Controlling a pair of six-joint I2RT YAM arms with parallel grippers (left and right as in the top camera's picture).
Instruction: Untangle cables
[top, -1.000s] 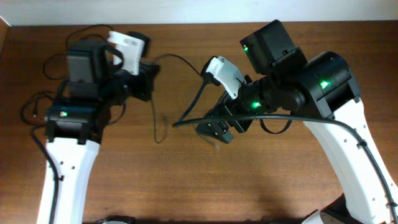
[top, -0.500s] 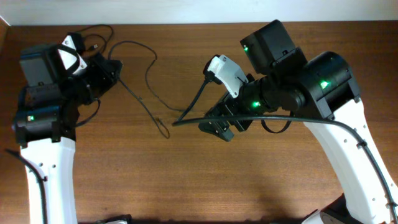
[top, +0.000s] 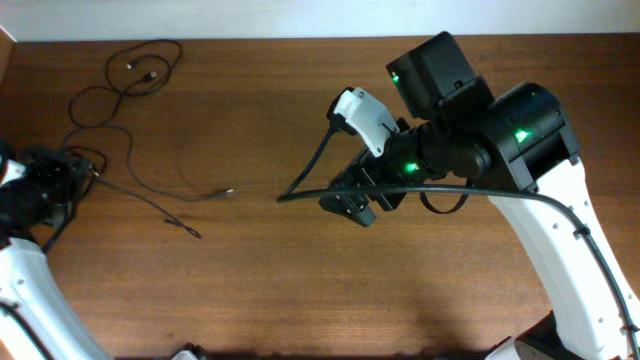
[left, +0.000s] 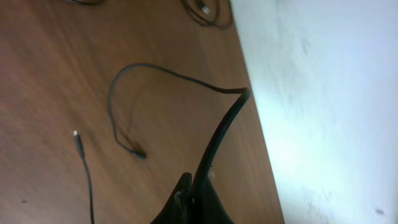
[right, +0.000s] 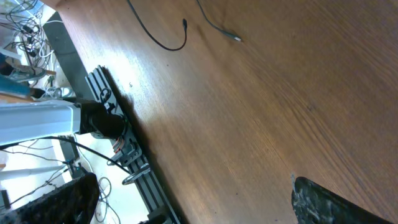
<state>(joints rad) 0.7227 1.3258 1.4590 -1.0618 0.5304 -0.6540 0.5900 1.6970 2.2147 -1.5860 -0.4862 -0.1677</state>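
Observation:
Thin black cables (top: 185, 228) lie spread over the left half of the wooden table, with a loose loop and small plugs at the back left (top: 148, 74). My left gripper (top: 55, 185) is at the far left edge, shut on one cable. In the left wrist view the jaws (left: 198, 198) pinch that cable (left: 221, 127), which arcs away to a plug end (left: 139, 153); a second plug end (left: 77, 137) lies nearby. My right gripper (top: 350, 208) hovers over the table's middle, open and empty (right: 193, 205). Two cable ends (right: 184, 25) show far off in the right wrist view.
The right arm's own thick black cable (top: 318, 160) hangs in front of it. An aluminium rail (right: 124, 146) and stray wires lie beyond the table's edge in the right wrist view. A white surface (left: 323, 93) lies past the table's edge in the left wrist view.
My left arm has swung from the back left to the far left edge, dragging cable with it; the cables are now drawn out into separate strands. The right arm has not moved.

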